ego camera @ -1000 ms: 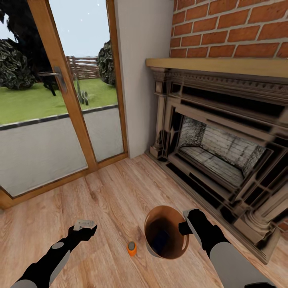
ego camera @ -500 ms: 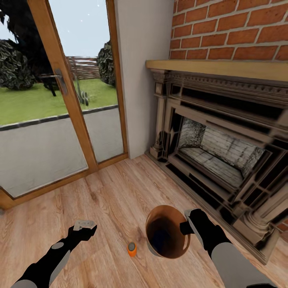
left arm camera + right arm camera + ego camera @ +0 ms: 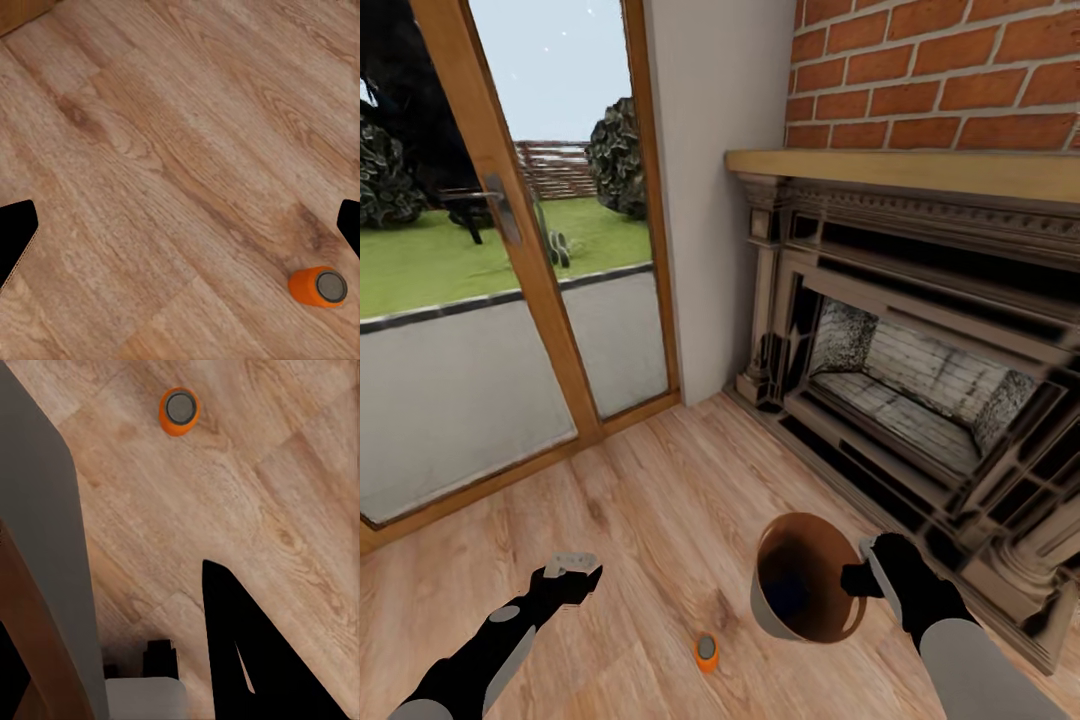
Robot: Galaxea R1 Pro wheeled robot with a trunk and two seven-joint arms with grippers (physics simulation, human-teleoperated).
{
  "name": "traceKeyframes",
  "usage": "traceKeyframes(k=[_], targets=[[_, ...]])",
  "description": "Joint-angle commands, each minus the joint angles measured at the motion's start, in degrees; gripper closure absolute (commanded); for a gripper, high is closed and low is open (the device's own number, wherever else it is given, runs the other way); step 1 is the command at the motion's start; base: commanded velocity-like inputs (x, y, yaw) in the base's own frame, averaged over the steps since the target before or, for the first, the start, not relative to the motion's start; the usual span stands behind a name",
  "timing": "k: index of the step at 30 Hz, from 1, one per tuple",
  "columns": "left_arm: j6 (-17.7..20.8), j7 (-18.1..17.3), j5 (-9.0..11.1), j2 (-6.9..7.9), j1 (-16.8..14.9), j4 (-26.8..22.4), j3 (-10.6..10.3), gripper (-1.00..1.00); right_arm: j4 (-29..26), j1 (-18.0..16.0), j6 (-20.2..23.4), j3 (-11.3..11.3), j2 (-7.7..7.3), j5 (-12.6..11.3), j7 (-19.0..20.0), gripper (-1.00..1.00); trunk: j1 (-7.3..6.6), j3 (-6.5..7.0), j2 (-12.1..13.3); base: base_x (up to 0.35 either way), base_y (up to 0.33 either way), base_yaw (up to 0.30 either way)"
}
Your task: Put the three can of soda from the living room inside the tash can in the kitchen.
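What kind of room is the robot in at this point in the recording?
Most likely a living room: a red-brick wall rises over a dark carved fireplace with a wooden mantel, beside a glazed garden door on light wood flooring.

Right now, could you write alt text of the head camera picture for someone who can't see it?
A robot's right gripper holds a grey trash can by its rim above a wood floor, an orange soda can standing just beside it. The left gripper hovers empty; a brick fireplace and glass door stand behind.
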Motion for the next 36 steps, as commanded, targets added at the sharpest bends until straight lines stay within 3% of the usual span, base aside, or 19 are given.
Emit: traceKeyframes(k=[1,5,12,14,27,36], targets=[[0.00,-0.03,0.00,0.00,0.00,0.00,0.00,-1.00,0.01,0.05,-0.03,-0.05,-0.18,-1.33,0.19,1.00,0.00,0.00,0.00,0.193,0.276,-0.213],[-0.03,-0.03,0.02,0.00,0.00,-0.03,0.00,-1.00,-0.02,1.07,-0.03,-0.15,-1.50,-1.37,0.24,1.00,0.00,0.00,0.00,0.197,0.234,-0.221],[0.32,-0.11,-0.08,0.00,0.00,0.03,-0.06,-1.00,-0.03,2.51,-0.25,-0.19,-2.39,-1.35,0.32,1.00,0.00,0.00,0.00,0.181,0.207,-0.227],[0.47,-0.12,-0.09,0.00,0.00,0.04,-0.05,-1.00,-0.08,3.26,-2.19,-0.19,-2.62,-1.35,0.32,1.00,0.00,0.00,0.00,0.207,0.255,-0.228],[0.56,-0.15,-0.14,0.00,0.00,2.16,-0.18,-1.00,-0.03,3.96,-4.85,-0.19,-2.65,-1.36,0.24,1.00,0.00,0.00,0.00,0.222,0.249,-0.088],[-0.02,-0.12,-0.03,0.00,0.00,2.32,-0.18,-1.00,-0.04,4.63,-4.87,-0.17,-2.58,-1.42,0.35,1.00,0.00,0.00,0.00,0.067,0.053,-0.002]])
